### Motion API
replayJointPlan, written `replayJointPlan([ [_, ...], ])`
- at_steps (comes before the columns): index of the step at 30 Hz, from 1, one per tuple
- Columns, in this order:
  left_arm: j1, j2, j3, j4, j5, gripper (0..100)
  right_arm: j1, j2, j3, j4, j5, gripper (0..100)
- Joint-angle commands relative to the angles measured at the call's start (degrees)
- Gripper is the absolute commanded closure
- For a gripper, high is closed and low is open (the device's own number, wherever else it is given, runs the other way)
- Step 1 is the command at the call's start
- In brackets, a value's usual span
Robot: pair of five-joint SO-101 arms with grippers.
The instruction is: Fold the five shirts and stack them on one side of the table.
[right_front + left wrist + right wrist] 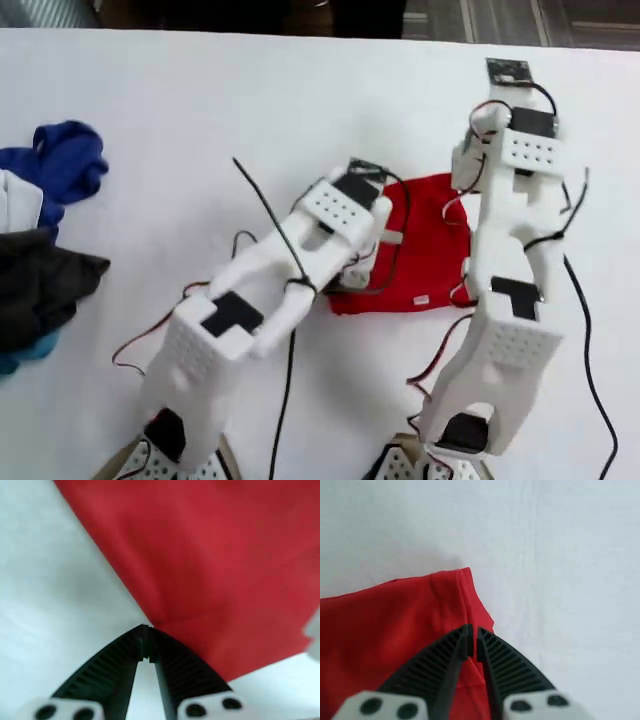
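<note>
My left gripper [145,641] has its jaws pressed together, tips meeting right at the edge of the red shirt [210,570]. I seem to have a corner of the cloth nipped there, with bare table [50,605] to one side and the red spreading away from the tips on the other. My right gripper [472,637] is also closed, its tips down on a raised fold just inside another corner of the same shirt. It appears pinched, though I can't see the cloth between the pads.

In the high view the shirt lies flat in the middle of the table, spanning from one of my grippers to the other, so it sits between my arms and its width runs across them. A fold would mean carrying both held points the same way.

Farther off, at the table's left edge, blue [65,160] and dark shirts [40,285] lie heaped. My left arm is nearer them.
</note>
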Motion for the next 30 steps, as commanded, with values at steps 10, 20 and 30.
replayJointPlan([
  [10, 4.57, -6.33, 2.15, -0.53, 7.30, 97, -3.12, 8.13, -2.90, 0.13, -0.35, 97.8],
  [20, 4.22, -6.33, -4.53, 0.00, 7.47, 97, -3.03, 11.65, -2.99, -2.24, -0.35, 97.8],
  [30, 4.66, -5.71, -1.80, 0.44, 7.47, 97, -2.68, 11.56, -2.99, -2.33, -0.35, 97.8],
])
